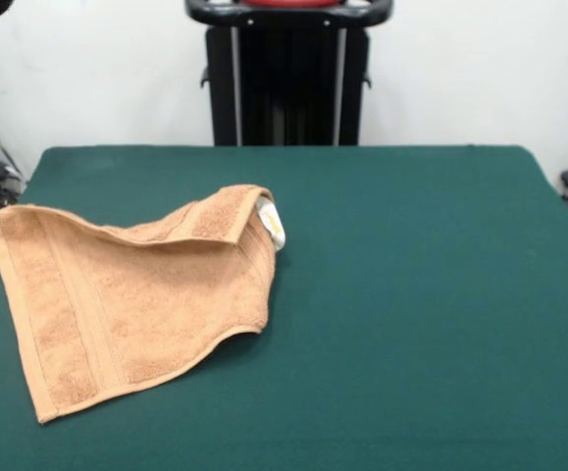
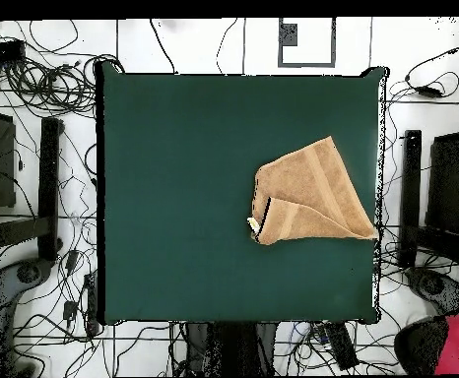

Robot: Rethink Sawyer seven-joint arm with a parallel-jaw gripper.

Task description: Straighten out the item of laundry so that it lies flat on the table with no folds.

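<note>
The towel point(image 1: 127, 294) lay folded near one counter point(image 1: 411, 294) edge, a flap doubled over by the label point(image 1: 273, 224). Soft, light, limp; best gripped at the flap's corner. Jaws were out of view.

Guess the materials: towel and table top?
Towel: looks like terry cloth, orange-tan, with a nubby matte pile and flat woven bands near one end. Table: dark green, matte, no glare, probably a felt-like covering; what lies beneath isn't visible.

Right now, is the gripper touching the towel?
Apart. Neither view shows the gripper; the front view shows only the pedestal at the far side, and the towel lies alone on the table, one part folded over.
</note>
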